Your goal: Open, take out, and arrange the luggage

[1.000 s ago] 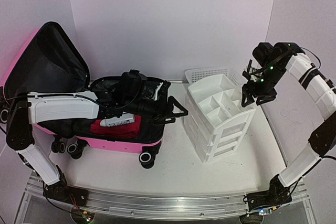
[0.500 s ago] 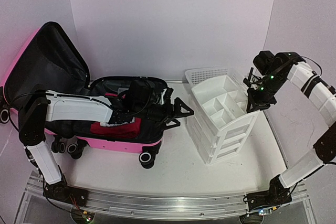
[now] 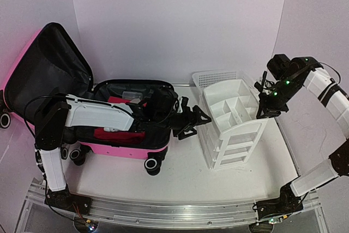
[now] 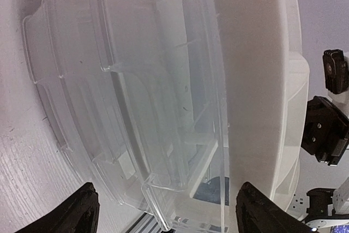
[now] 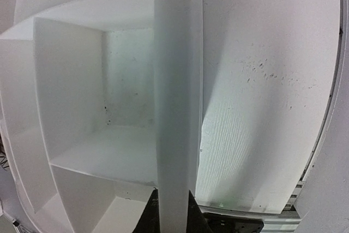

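We've got the right tool (image 3: 268,107) pinched shut on the right-hand rim of the white plastic drawer organizer (image 3: 233,137), and the unit stands upright, we reckon. The left tool (image 3: 194,121), fingers spread wide and empty, points at the organizer's other side, perhaps to brace it. The hot-pink hard-shell suitcase (image 3: 122,150) lies open on the white surface (image 3: 180,184), just left of that tool and well apart from the right one, a red cloth (image 3: 122,135) inside
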Robot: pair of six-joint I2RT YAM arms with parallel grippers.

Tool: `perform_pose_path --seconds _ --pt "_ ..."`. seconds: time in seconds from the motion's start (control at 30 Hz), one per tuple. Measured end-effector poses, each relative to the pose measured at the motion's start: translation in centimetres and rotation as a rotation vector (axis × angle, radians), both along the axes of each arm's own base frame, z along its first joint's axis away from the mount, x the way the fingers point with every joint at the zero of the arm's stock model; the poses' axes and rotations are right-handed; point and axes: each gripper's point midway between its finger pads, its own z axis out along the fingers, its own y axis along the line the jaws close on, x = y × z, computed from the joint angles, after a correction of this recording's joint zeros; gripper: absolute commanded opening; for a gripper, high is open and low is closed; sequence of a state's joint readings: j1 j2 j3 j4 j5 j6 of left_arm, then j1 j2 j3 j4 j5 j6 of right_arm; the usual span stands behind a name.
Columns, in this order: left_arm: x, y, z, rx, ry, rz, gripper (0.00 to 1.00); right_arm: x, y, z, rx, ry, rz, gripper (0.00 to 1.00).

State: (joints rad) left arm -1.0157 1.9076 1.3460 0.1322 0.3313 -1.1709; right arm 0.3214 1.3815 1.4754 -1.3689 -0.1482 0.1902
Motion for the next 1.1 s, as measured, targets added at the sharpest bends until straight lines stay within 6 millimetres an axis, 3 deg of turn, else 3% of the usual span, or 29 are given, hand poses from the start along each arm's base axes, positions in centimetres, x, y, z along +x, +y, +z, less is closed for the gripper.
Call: perform_pose_path --seconds 0.17,0.33,0.7,1.1 --pt "0.5 0.1 -0.1 0.005 0.001 0.033 0.79 -0.2 0.1 0.0 0.014 -0.002 -0.006 0.08" --pt "0.9 -0.2 -0.5 0.037 -0.014 0.051 0.90 -0.3 0.2 0.0 0.021 0.001 -0.013 0.05" --pt "1.7 0.2 0.0 0.321 -0.150 0.078 0.88 -0.3 -0.2 0.1 0.015 -0.001 -0.038 0.02" --pt "2.1 2.9 0.5 0.505 -0.325 0.071 0.86 -0.4 -0.4 0.3 0.006 -0.011 -0.052 0.00"
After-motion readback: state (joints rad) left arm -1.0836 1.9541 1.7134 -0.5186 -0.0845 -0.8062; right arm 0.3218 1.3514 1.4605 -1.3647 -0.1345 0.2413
